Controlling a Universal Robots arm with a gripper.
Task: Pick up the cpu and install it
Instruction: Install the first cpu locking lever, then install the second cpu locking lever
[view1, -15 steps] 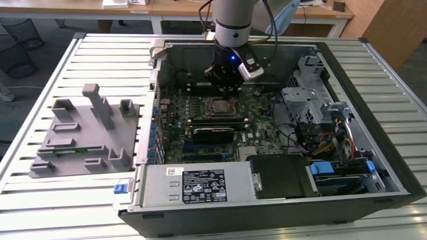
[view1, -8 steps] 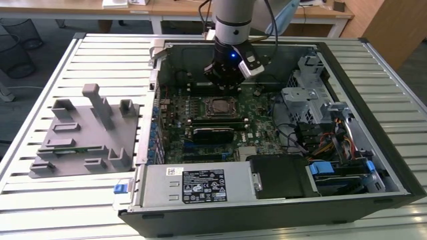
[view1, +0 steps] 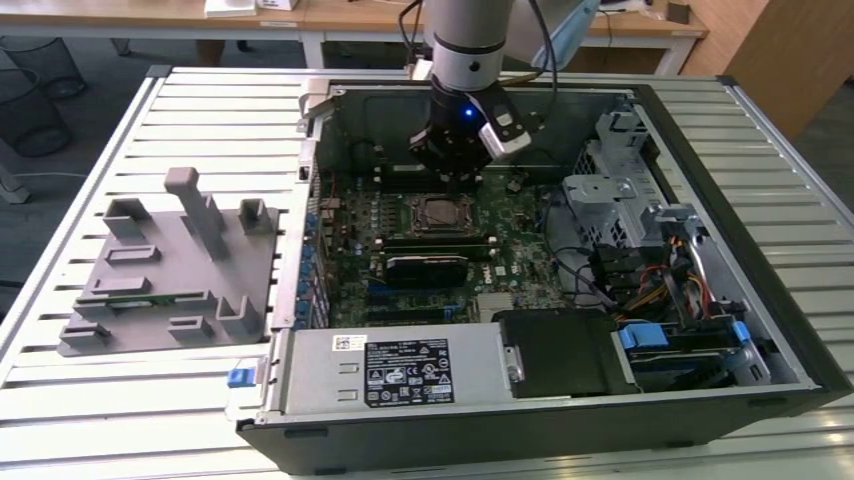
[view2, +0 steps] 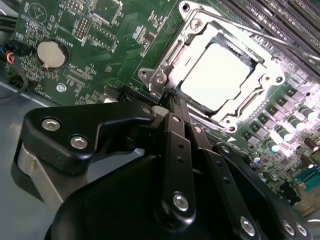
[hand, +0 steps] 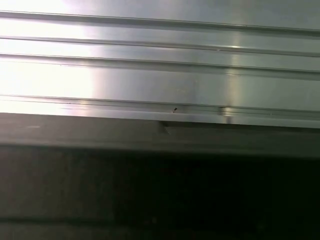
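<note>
Arm: 1 robot arm reaches down into an open computer case (view1: 747, 330) that lies on a ribbed metal table (view1: 80, 420).

Gripper: in the exterior view the black gripper (view1: 461, 178) hangs over the far part of the green board (view1: 514, 250), just past the socket (view1: 441, 213). In the second wrist view the gripper (view2: 172, 97) shows its thin black fingers (view2: 176, 130) pressed close together, side by side. Nothing sits between them. The tips end right at the edge of the socket frame (view2: 165, 75).

Cpu: the cpu (view2: 220, 75) lies flat inside the metal socket frame on the board. Its top looks bright and pale. The gripper is just beside it and is not holding it.

Socket in the exterior view: a small dark square with a shiny rim, in the middle of the board.

Coin battery: a round silver battery (view2: 51, 54) sits on the board, well apart from the cpu.

Grey tray: a grey plastic holder (view1: 167, 280) with upright posts rests on the table at the exterior view's left, beside the case.

Power box: a silver box with a label (view1: 387, 370) sits at the near side of the case.

Cables: coloured wires (view1: 654, 275) bunch at the exterior view's right inside the case.

First wrist view: ribbed metal slats (hand: 160, 65) above a dark band.
</note>
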